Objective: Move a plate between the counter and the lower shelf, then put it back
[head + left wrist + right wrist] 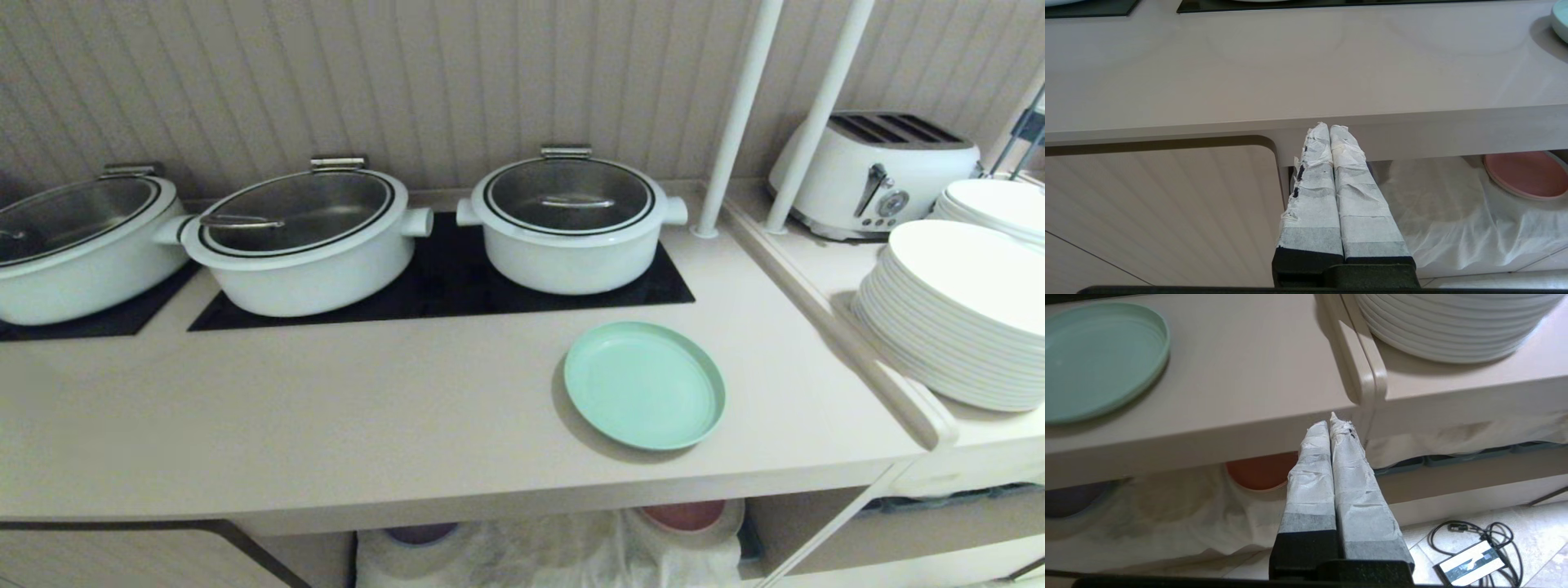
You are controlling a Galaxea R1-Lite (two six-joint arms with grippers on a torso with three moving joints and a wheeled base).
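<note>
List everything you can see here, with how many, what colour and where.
plate: one, mint green, on the counter near its front edge
counter: one, beige, with black cooktop panels
pots: three, white with glass lids, in a row on the cooktop panels
white plates: two stacks, on the side ledge to the right
toaster: one, white, behind the white plates
poles: two, white, upright at the counter's right end
lower shelf: one, under the counter, white cloth draped over it
pink plate: one, on the cloth
purple plate: one, on the cloth, mostly hidden
left gripper: shut, below the counter's front edge
right gripper: shut, empty, below the counter's front edge
</note>
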